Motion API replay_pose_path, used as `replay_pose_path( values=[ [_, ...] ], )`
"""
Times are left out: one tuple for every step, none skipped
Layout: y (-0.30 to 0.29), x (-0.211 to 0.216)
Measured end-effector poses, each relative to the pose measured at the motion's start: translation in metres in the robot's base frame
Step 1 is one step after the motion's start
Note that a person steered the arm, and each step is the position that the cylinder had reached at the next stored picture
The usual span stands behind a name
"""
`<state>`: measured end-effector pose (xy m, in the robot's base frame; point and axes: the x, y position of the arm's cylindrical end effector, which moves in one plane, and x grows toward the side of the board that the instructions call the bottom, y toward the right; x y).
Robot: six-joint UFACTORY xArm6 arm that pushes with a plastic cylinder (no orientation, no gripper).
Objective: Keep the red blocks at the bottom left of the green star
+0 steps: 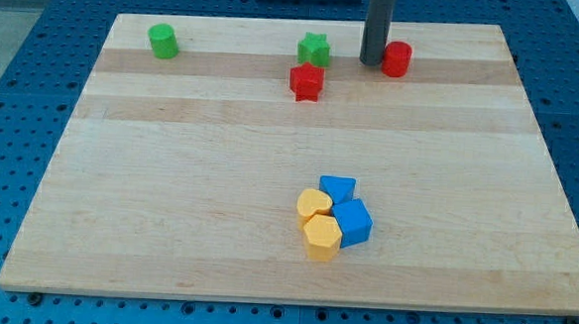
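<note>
Listing from the left: green cylinder [163, 41], standing alone in the far left part of the wooden board [168, 205], close to the far edge and well apart from every other block; open board on all its other sides.

Green star [314, 50], far centre, also close to the far edge.

Red star [306, 82], just near of the green star and a shade to its left, almost touching it; wide bare board lies to its left and on its near side.

Yellow heart-like block [314, 204] and yellow hexagonal block [321, 237], near centre, touching each other, the hexagonal one nearer.

Blue block [338, 189], shape hard to make out, and blue cube [353, 223], pressed against the right sides of the yellow pair; the four form one tight cluster, well apart from the far row and set back from the near edge.

My tip [374, 62], far centre-right, between the green star and the red cylinder [397, 60]; it stands just beside the cylinder's left side, contact not certain. The rod carries no jaws and holds nothing.

Red cylinder, right of the green star, near the far edge; bare board extends to its right up to the right edge.
</note>
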<state>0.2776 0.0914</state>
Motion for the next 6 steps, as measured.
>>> replay_pose_path(
  values=[
    [-0.004,-0.048],
    [0.012,-0.085],
    [0.077,-0.068],
    [0.084,-0.013],
    [0.002,0.027],
    [-0.028,0.052]
  ],
)
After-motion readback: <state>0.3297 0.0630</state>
